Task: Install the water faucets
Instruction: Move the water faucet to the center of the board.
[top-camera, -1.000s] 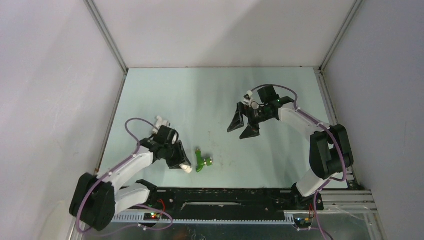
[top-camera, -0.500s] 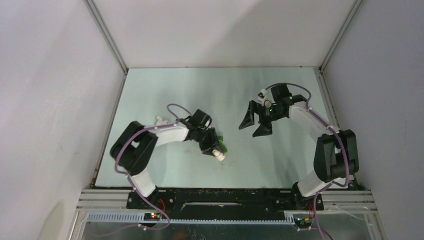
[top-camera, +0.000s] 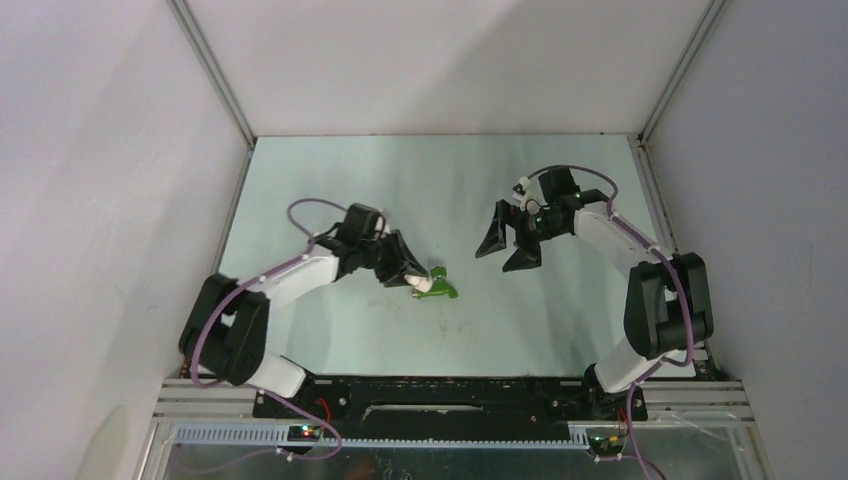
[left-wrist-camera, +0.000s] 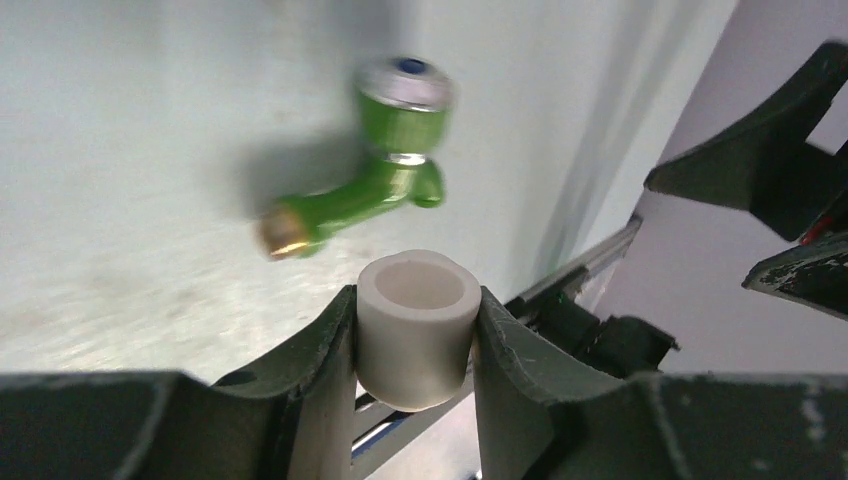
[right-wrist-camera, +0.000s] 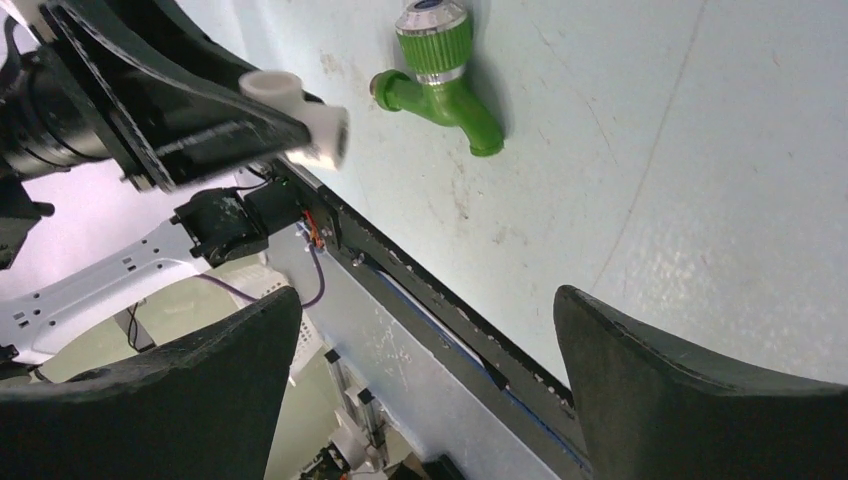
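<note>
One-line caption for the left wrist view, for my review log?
Left pincer shut on a short white pipe fitting, green faucet lying on the table beyond it.

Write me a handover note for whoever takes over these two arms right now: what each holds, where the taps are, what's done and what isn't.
Left gripper: shut on a white pipe fitting, open end facing out.
Right gripper: open, empty, held above the table.
Green faucet: lying on its side on the table just beyond the fitting, not joined to it, nobody holding it.
A second faucet: not visible in any view.
Done: fitting picked up.
Left: grasp the green faucet, probably with the right gripper, and mate it with the fitting; nothing looks installed yet.
</note>
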